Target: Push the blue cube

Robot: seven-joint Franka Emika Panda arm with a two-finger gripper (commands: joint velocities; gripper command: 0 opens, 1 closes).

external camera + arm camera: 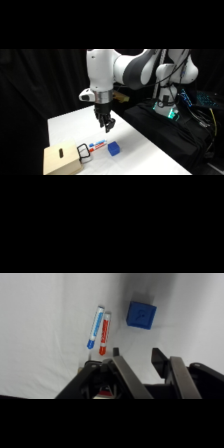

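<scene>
- Bright blue, the cube (113,148) is seen resting on the white table (145,155), near its front edge in the side view.
- In the wrist view the cube (141,314) lies just above and between the two fingers (125,374), apart from them.
- The gripper (107,125) is held above the table, up and to the left of the cube, with no contact made.
- Its fingers are seen spread apart in the wrist view, and nothing is held between them.
- Two pens, a blue one (95,327) and a red one (104,334), are laid side by side just left of the cube.
- A tan box (61,160) with a dark slot is set at the table's front left corner.
- A small black-framed item (84,152) is seen against the box's right side; what it is cannot be told.
</scene>
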